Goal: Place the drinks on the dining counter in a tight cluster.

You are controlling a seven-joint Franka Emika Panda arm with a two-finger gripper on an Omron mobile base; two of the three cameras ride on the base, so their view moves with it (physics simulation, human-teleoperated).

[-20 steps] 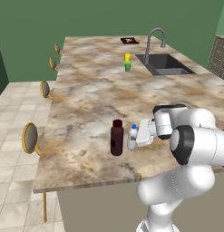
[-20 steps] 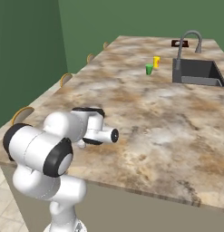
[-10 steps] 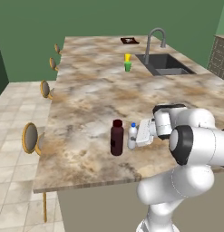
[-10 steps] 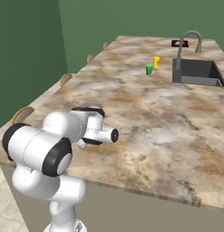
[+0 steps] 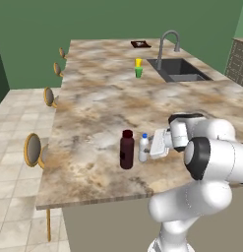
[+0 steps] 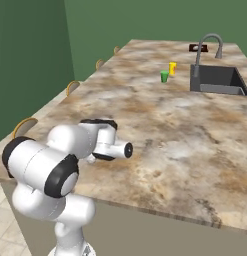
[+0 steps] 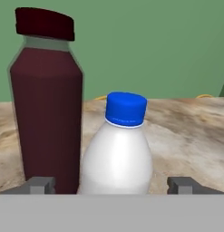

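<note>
gripper spread wide, fingertips either side of white bottle without touching, maroon bottle upright just beside it, both near front edge of dining counter

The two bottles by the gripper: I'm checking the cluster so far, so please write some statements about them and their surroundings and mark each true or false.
1. The white bottle with the blue cap stands upright beside the maroon bottle. True.
2. The gripper is clamped shut on the white bottle. False: in the hand view the fingertips stand wide on either side of the bottle, clear of it.
3. The white bottle is taller than the maroon bottle. False: the maroon one is taller.
4. Both bottles stand on the dining counter. True.
5. The green-and-yellow item sits against the bottles. False: it stands far off, near the sink.
</note>
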